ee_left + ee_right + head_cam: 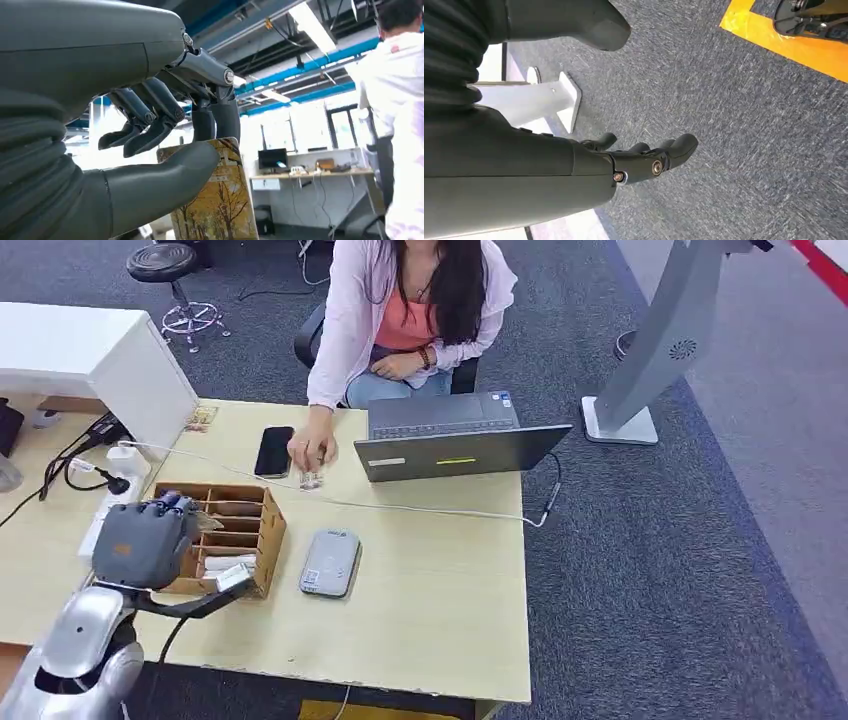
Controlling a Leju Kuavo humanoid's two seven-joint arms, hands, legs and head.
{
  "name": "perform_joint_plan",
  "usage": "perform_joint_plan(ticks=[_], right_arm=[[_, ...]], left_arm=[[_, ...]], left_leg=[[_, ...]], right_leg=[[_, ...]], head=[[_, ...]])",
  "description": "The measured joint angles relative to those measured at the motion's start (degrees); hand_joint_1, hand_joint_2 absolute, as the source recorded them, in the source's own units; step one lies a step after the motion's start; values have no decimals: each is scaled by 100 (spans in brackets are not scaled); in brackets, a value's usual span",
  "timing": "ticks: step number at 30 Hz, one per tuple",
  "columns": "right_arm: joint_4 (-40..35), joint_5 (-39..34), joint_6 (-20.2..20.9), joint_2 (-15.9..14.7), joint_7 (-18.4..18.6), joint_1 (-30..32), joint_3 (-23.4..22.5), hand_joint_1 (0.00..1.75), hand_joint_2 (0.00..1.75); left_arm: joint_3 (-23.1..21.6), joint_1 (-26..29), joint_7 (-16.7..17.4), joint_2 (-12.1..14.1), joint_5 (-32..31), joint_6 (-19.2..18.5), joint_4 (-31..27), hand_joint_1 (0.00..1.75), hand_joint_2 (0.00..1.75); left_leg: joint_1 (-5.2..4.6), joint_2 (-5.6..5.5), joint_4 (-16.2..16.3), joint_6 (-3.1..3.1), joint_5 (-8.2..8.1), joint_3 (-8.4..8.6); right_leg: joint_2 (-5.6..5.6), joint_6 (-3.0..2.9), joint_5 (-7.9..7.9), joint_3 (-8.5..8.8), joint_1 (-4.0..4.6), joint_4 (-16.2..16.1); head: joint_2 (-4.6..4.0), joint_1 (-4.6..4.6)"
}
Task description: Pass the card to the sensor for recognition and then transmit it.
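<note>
My left hand [150, 538] hovers over the wooden card rack [245, 530] at the table's left. In the left wrist view the left hand [150, 125] pinches a card [222, 205] printed with yellow autumn trees between thumb and fingers. A tip of the card [207, 523] pokes out beside the hand in the head view. The grey card sensor [330, 562] lies flat on the table just right of the rack. My right hand [644, 160] hangs over the grey carpet, fingers apart and holding nothing.
A person sits across the table, one hand [312, 452] resting near a black phone [274, 451]. An open laptop [450, 440] stands at the far side with a white cable [420, 508] crossing the table. A power strip [115, 475] lies at the left. A white cabinet [90, 360] stands behind.
</note>
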Motion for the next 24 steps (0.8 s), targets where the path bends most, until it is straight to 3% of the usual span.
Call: perform_joint_plan(ticks=[6,12,14,18,24], right_arm=[[0,2,0,0,-50,-3,2,0,175],[0,114,53,0,-57,-19,46,0,175],[2,208,116,0,-70,-44,83,0,175],[2,293,175,0,-90,-97,201,0,175],[2,302,194,-2,-90,-101,267,0,175]], left_arm=[[81,-210,-166,7,126,59,-255,175,175],[146,-994,-148,37,170,-177,-509,175,175],[146,-1491,-129,11,-86,-21,-209,175,175],[149,-2443,-194,-120,-324,536,1066,175,175],[149,-2891,-194,-273,-378,675,2023,175,175]], left_leg=[[0,-2,1,-1,1,-2],[1,-4,2,5,11,-7],[1,-6,2,6,19,-12],[1,1,2,-4,29,-12],[0,8,2,-1,33,-13]], right_leg=[[-2,-1,1,-2,2,0],[-4,0,11,-9,3,0],[-6,3,15,-13,2,0],[1,-9,32,-17,2,1],[6,-8,36,-21,2,1]], head=[[0,2],[0,7],[0,7],[0,4],[0,4]])
